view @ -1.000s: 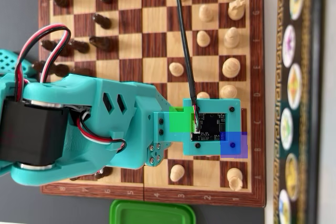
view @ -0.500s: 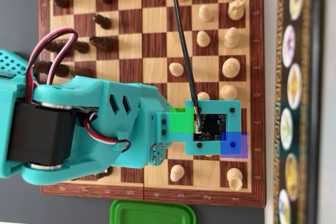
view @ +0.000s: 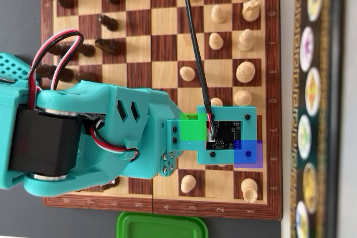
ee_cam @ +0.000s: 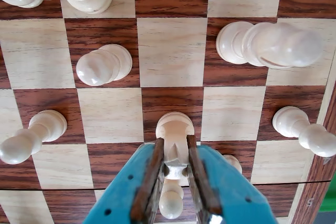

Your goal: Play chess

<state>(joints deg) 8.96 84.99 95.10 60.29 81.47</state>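
Note:
In the wrist view my gripper (ee_cam: 174, 141) reaches in from the bottom edge, its brown-lined fingers (ee_cam: 152, 174) pressed against both sides of a white chess piece (ee_cam: 174, 127). That piece stands on a dark square of the wooden chessboard (ee_cam: 170, 51). Other white pieces stand around it: one at the left (ee_cam: 100, 66), a taller one at the upper right (ee_cam: 273, 43). In the overhead view the teal arm (view: 111, 132) lies across the chessboard (view: 162, 43), and its wrist camera mount (view: 226, 135) hides the gripper and the held piece. Dark pieces (view: 106, 22) stand on the left side.
A green lid (view: 162, 226) lies just below the board's bottom edge in the overhead view. A long dark box with round pictures (view: 312, 98) runs along the right side. A black cable (view: 194, 37) crosses the board to the wrist mount. White pieces (view: 245, 72) crowd the right files.
The arm's rear part with the black motor shifted slightly right and down a second ago, then held. The wrist mount has stayed over the same squares.

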